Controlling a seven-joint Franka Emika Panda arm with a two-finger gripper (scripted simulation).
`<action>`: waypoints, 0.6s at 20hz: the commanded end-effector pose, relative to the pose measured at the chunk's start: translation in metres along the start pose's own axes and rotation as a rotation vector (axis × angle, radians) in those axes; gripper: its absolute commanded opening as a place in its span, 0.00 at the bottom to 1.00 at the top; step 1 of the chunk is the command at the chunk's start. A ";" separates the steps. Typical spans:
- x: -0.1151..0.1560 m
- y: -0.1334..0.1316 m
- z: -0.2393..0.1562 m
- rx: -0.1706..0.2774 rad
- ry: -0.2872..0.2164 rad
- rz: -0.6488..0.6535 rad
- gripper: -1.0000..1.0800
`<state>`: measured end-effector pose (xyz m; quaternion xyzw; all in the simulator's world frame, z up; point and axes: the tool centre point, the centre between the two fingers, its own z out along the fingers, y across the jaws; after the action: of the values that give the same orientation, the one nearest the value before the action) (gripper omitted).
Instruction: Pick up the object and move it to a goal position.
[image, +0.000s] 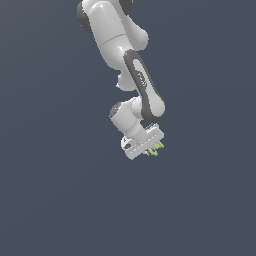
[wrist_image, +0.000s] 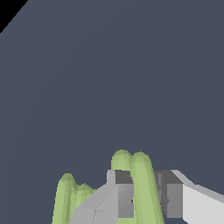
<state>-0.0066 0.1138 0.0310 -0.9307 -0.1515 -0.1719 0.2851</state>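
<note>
Wrist view shows the end effector (wrist_image: 144, 199) clenched on the object (wrist_image: 142, 183), one green bar pinched between its fingers (wrist_image: 120, 197). Risk: the grip is narrow and off-centre, so fast motion could rotate or drop it.

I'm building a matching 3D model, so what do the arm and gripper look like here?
The white robot arm has rounded, glossy white link shells with dark grey bands at the joints and one dark grey strip along the forearm. The gripper has a boxy white body and short grey, blocky fingers. No cables are visible.
</note>
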 end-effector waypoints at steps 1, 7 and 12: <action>0.000 0.000 0.000 0.000 0.000 0.000 0.00; 0.000 0.000 0.000 0.000 0.000 0.000 0.00; 0.006 -0.001 0.001 0.000 0.000 0.000 0.00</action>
<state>-0.0035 0.1152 0.0321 -0.9308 -0.1511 -0.1720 0.2849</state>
